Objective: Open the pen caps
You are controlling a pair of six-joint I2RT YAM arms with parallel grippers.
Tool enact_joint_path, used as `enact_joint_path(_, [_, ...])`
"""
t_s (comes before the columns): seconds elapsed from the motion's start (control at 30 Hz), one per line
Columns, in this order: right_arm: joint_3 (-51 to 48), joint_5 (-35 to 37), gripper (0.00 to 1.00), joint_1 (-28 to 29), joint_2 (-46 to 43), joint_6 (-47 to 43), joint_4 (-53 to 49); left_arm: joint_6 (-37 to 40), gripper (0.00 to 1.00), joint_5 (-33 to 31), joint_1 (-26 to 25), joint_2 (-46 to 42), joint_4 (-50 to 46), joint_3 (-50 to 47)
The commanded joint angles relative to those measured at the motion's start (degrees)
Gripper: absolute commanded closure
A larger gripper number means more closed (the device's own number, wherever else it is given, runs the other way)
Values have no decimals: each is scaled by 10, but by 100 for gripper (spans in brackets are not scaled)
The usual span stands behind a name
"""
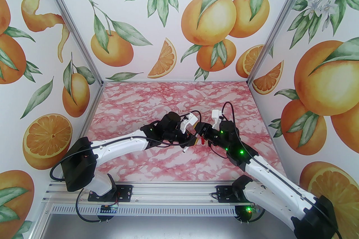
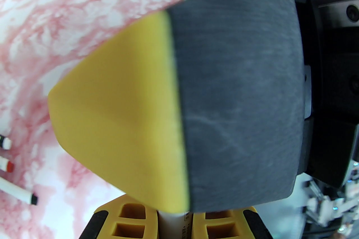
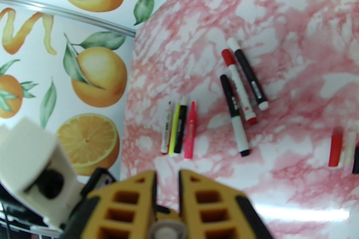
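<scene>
Lab test booth, orange-print walls [image 1: 179, 8], aluminium frame [image 1: 168, 193]

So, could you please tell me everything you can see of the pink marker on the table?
The pink marker is a slim, bright pink barrel, plastic by its look. It tapers to a narrow tip at its far end; the near end is blunt. It lies flat on the marbled table, at one end of a row of four pens, close beside a black pen; whether they touch is unclear.
</scene>
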Motion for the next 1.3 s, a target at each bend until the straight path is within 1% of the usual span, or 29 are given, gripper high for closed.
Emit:
enact_joint_path(0.0, [23,80,87,-6,-6,-12,-15,34,97,-59,-12,-13,-83,10])
enact_joint_path(0.07, [28,96,88,-7,-5,-12,-23,39,97,-64,-16,-16,-92,8])
enact_joint_path(0.23, [45,128,88,-18,-2,-8,-62,58,97,-111,-30,-30,-131,8])
enact_joint_path(0.37, [47,132,88,-33,-5,-2,-68,63,97,-109,-31,-33,-147,7])
enact_joint_path(0.43, [46,126,88,-40,-8,-2,-63,62,99,-85,-31,-32,-143,7])
enact_joint_path(0.53, [36,98,88,-54,-17,-12,-31,52,98,-3,-24,-34,-113,0])
enact_joint_path(0.63, [19,39,88,-74,-27,-22,23,48,98,49,-11,-43,-101,-3])
enact_joint_path(0.73, [7,-8,88,-85,-34,-34,62,31,96,123,10,-56,-67,-16])
enact_joint_path(0.83, [0,-32,88,-86,-42,-46,83,16,96,169,20,-61,-40,-27])
enact_joint_path(1.0, [-4,-26,88,-89,-58,-59,85,-5,96,187,30,-71,-9,-50])
enact_joint_path(1.1, [5,8,88,-89,-62,-59,60,-10,97,146,29,-78,-5,-57])
enact_joint_path(1.13, [10,28,88,-89,-63,-56,43,-13,97,116,28,-80,-9,-55])
enact_joint_path(1.2, [24,85,88,-89,-62,-45,-1,2,97,42,11,-79,-39,-35])
enact_joint_path(1.23, [31,114,88,-90,-60,-36,-23,18,97,-15,-9,-74,-68,-15])
enact_joint_path(1.27, [39,124,88,-89,-57,-35,-28,32,98,-54,-27,-65,-89,3])
